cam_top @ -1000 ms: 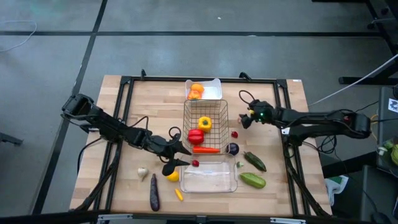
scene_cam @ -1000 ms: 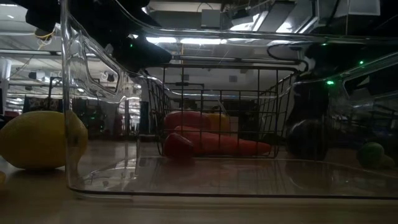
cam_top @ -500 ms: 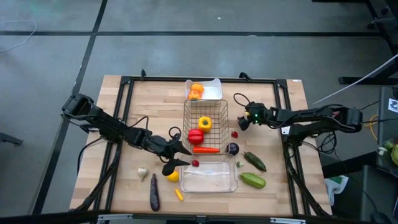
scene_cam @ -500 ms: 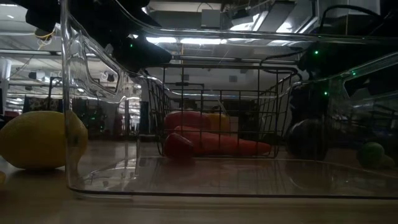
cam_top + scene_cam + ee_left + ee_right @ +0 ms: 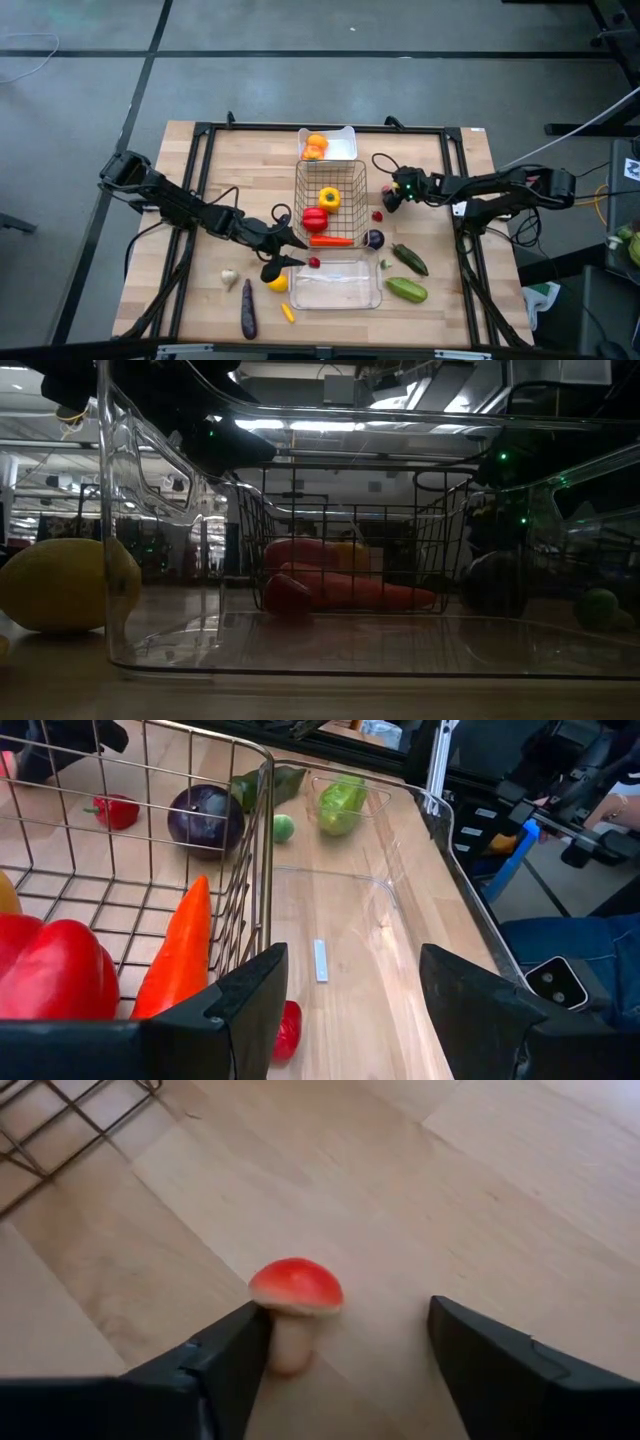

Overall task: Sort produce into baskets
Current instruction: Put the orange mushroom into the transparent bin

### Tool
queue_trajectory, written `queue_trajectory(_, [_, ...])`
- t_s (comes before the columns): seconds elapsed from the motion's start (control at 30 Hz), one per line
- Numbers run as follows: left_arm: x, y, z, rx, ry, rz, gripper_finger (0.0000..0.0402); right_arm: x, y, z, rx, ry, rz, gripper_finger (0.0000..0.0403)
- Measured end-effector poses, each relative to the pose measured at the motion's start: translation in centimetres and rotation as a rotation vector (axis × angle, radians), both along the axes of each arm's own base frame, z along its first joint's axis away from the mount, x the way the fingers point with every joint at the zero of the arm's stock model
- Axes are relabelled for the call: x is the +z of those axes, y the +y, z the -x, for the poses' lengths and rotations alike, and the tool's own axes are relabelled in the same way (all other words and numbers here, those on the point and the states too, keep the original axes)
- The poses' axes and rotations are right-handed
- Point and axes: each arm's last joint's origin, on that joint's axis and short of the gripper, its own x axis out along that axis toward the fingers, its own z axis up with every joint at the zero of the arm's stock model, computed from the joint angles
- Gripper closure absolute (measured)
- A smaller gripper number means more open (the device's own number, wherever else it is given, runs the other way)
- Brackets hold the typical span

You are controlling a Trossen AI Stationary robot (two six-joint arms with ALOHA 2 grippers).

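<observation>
We list first the pale wooden table (image 5: 200, 200) with its black frame, filling the middle of the high view. At its centre stands the deep square metal wire basket (image 5: 352, 175), holding a yellow pepper (image 5: 329, 198), a red pepper (image 5: 315, 219) and an orange carrot (image 5: 331, 241). Below it in the frame lies the shallow clear plastic rectangular tray (image 5: 335, 298); above it, at the table's top edge, the small white rectangular tray (image 5: 345, 145) with orange peppers (image 5: 315, 147).

The left gripper (image 5: 285, 251) sits lower left of the wire basket, its fingers spread apart and gripping nothing; we see a small red radish (image 5: 287, 1029) on the wood between them in the left wrist view. The right gripper (image 5: 385, 199) sits just right of the basket, fingers spread either side of a small red-capped mushroom with a pale stem (image 5: 292, 1308), one finger (image 5: 235, 1355) touching or nearly touching the stem, we cannot tell which.

Loose produce, lower right: a light green cucumber (image 5: 406, 290), a dark green cucumber (image 5: 410, 259), a round purple eggplant (image 5: 373, 239), a tiny green ball (image 5: 283, 827). Lower left: a long purple eggplant (image 5: 248, 310), a yellow lemon (image 5: 277, 283), a white garlic (image 5: 229, 278), a small yellow piece (image 5: 288, 313).
</observation>
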Motion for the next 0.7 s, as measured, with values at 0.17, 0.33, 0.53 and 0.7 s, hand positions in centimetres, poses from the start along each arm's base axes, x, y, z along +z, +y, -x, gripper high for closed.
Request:
queue_trajectory(0.17, [0.00,0.00,0.00,0.000,0.000,0.000,0.0178,-0.01,-0.01,0.00,-0.001,0.000,0.000,0.0181])
queue_trajectory(0.33, [0.00,0.00,0.00,0.000,0.000,0.000,0.0178,-0.01,-0.01,-0.04,0.001,-0.004,-0.003,0.0225])
queue_trajectory(0.53, [0.00,0.00,0.00,0.001,0.001,0.003,0.0178,0.13,-0.01,-0.29,0.019,-0.043,-0.013,0.0275])
queue_trajectory(0.7, [0.01,0.00,0.00,0.004,0.001,0.009,0.0178,0.24,0.11,-0.51,0.059,-0.078,-0.051,0.0314])
